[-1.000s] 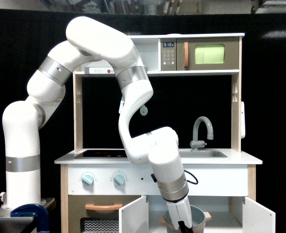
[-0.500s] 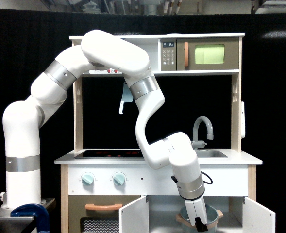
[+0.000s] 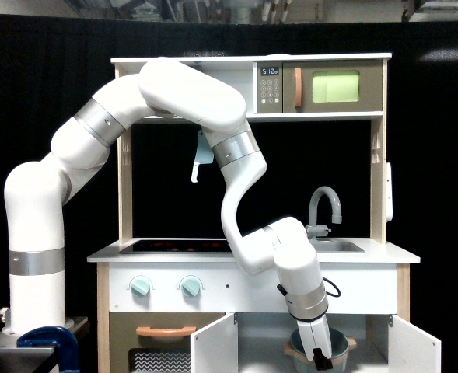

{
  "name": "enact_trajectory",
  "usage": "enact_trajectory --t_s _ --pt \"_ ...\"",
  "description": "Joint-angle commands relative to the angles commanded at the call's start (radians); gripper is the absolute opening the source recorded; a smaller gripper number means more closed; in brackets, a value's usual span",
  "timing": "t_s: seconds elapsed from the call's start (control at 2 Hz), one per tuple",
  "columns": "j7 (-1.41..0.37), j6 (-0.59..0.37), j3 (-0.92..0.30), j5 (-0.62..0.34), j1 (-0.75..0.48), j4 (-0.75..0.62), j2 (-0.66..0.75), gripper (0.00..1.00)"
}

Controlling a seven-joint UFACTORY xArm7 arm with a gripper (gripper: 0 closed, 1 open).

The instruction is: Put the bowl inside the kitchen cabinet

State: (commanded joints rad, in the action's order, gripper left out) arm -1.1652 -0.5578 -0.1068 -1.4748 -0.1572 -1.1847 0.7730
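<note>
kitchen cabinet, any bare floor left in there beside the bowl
Inside the kitchen cabinet, bare floor shows between the left door and the bowl, plus a narrower strip between the bowl and the right door. The middle is crowded: the gripper reaches into the bowl.

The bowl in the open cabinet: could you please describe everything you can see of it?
The bowl is small, round and grey-blue, with a tan, wood-like rim and two short tan side handles. It sits upright and low inside the kitchen cabinet, between the two open white doors; its base is cut off by the frame edge, so whether it rests on the cabinet floor is unclear. The gripper reaches down at its front rim and appears shut.
</note>
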Motion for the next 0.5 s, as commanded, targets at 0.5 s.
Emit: enact_trajectory --t_s 0.5 --pt "0.030 0.024 0.028 0.015 0.001 -0.021 0.008 1.00"
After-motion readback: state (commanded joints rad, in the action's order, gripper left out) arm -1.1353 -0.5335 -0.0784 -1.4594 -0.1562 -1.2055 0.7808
